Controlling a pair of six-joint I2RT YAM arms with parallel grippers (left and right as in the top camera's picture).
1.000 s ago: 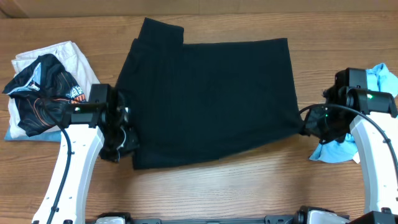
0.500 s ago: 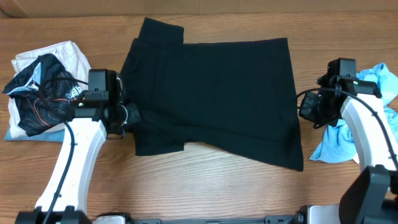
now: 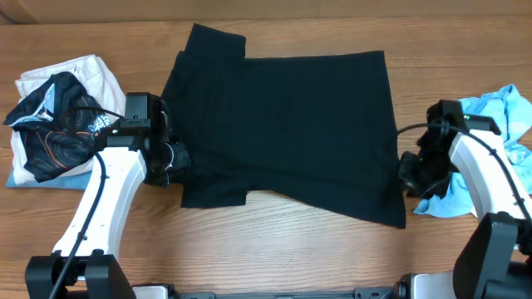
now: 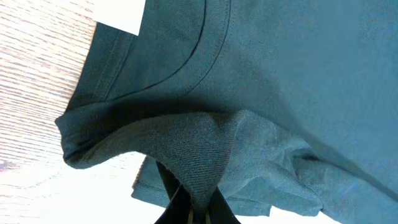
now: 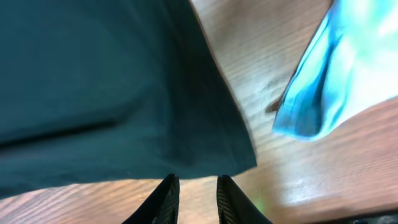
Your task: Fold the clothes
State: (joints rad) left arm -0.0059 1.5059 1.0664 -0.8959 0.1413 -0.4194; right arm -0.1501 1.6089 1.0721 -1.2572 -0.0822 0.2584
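We start with the wide wooden table, where the large plain black garment of soft thin fabric lies spread across the middle, one sleeve poking out at the far left and its near right corner sagging toward us

At the table's left end a cream-white garment sits under a crumpled black jersey with orange-and-white print; at the right end lies a light blue tee, just beside the black hem

The left gripper is clamped on a raised pinch of black cloth near the collar, which its wrist view shows tented up into the closed fingers

The right gripper hangs with its jaws a little apart and nothing between them, over bare wood just off the near right corner

We judge the fold is only beginning: the right side needs a grip on that corner before both arms carry an edge across

Open wood lies along the near edge; the side piles crowd both ends
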